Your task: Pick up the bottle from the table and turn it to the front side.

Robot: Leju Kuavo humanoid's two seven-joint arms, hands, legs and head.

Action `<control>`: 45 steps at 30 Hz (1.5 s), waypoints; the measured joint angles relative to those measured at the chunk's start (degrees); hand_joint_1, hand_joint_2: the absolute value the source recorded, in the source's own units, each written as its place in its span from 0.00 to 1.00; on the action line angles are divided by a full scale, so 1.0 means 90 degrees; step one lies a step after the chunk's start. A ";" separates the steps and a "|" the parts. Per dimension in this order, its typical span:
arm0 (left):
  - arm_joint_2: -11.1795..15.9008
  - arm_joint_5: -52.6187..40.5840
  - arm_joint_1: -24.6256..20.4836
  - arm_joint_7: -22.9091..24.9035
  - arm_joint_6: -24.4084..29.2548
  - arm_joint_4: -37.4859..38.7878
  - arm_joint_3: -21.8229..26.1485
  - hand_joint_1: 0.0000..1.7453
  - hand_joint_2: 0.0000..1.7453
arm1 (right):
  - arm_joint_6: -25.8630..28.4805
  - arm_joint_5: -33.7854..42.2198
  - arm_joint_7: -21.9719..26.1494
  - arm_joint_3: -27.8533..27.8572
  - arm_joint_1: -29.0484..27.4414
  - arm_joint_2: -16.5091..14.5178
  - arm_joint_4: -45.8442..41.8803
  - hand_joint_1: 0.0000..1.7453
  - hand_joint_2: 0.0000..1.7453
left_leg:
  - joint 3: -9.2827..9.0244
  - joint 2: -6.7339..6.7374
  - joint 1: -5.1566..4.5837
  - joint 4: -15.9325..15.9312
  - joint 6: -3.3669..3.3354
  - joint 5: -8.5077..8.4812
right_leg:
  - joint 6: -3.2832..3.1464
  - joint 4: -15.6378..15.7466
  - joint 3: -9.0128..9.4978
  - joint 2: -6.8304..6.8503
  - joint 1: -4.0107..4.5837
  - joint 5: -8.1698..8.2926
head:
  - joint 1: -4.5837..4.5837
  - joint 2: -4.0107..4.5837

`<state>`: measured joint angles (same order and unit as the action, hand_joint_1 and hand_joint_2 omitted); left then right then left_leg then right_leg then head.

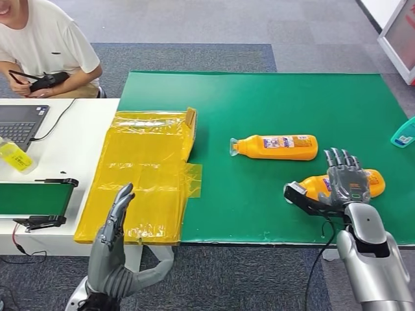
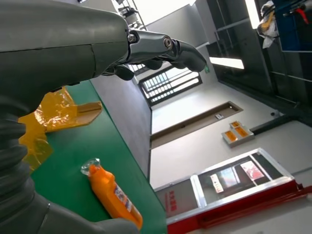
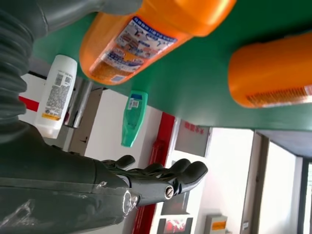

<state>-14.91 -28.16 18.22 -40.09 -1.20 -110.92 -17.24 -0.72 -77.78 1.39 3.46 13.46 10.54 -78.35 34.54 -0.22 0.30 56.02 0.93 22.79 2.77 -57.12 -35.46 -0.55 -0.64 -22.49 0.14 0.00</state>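
The near bottle [image 1: 342, 184] lies on its side at the lower right of the head frame, on the green bench [image 1: 244, 214], with its long axis running left to right across the picture and its cap end pointing left. The right hand [image 1: 345, 184] is spread over its middle, fingers extended across the top and the black wrist camera on its mount reaching out by the cap end. From the right wrist view the fingers [image 3: 176, 175] stand apart from the orange body with open space between, so the hand looks wide open and holding nothing, though the head view hides the contact line and I cannot be sure nothing touches.

The risk from here, as I judge it: the bottle is round and smooth, so a lopsided close could roll it away or squirt it out sideways toward the bench edge, which is near.

A 2nd bottle [image 1: 274, 147] lies above and to the left, parallel, cap also left, label showing.

The left hand [image 1: 115, 223] is raised at the lower left, fingers apart, empty, beside yellow plastic sheeting [image 1: 142, 175].
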 joint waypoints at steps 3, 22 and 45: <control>0.0053 0.0112 -0.0075 -0.0004 -0.0034 -0.0068 -0.0137 0.00 1.00 | -0.0120 0.0088 0.0033 -0.0104 0.0269 0.0127 0.0466 0.00 1.00 | 0.0002 0.0000 0.0000 0.0000 0.0000 0.0000 | 0.0000 0.0000 0.0000 0.0001 0.0000 0.0000 | 0.0000 0.0000; 0.0270 0.0338 -0.0214 -0.0001 0.0238 -0.0373 -0.0576 0.00 1.00 | -0.0730 0.0541 0.0089 -0.0653 0.1613 0.0942 0.2070 0.00 1.00 | 0.0007 -0.0001 -0.0006 0.0001 -0.0004 -0.0002 | 0.0007 0.0000 -0.0003 0.0001 -0.0005 0.0004 | -0.0001 0.0000; 0.0596 0.1321 -0.0187 -0.0002 0.0108 -0.0690 -0.0574 0.00 1.00 | -0.1790 0.1231 0.0332 -0.1795 0.2818 0.1299 0.3980 0.00 1.00 | -0.0053 0.0000 -0.0011 0.0001 -0.0021 -0.0007 | 0.0023 0.0013 0.0063 0.0001 -0.0008 0.0020 | -0.0001 0.0000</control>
<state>-9.55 -16.27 16.54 -40.11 -0.22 -117.13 -22.40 -16.83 -66.71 4.37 -12.69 38.82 22.23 -42.53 34.06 -0.22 0.20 56.03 0.74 22.73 2.98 -57.01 -34.89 -0.55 -0.72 -22.31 0.13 0.00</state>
